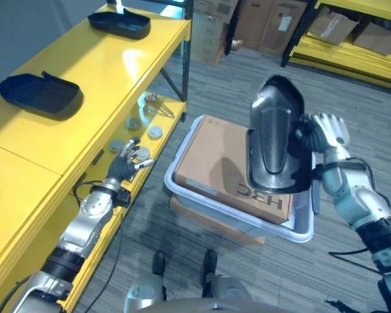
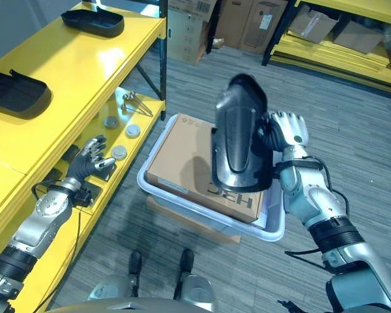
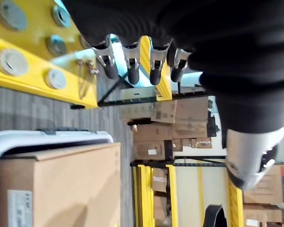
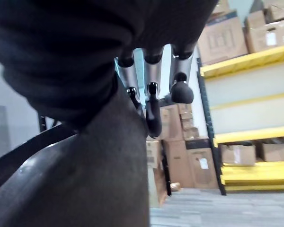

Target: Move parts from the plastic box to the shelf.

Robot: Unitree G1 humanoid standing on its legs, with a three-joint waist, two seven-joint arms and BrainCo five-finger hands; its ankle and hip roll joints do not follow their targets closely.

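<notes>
My right hand is shut on a long black moulded part and holds it upright above the plastic box. In the right wrist view its fingers curl over the edge of the part. A brown cardboard carton lies in the box. Two more black parts rest on top of the yellow shelf. My left hand hangs open at the edge of the lower shelf board, holding nothing, its fingers straight.
Several round metal discs and a wire tool lie on the lower shelf board. A flat piece of cardboard lies under the box. Stacked cartons and another yellow rack stand at the back.
</notes>
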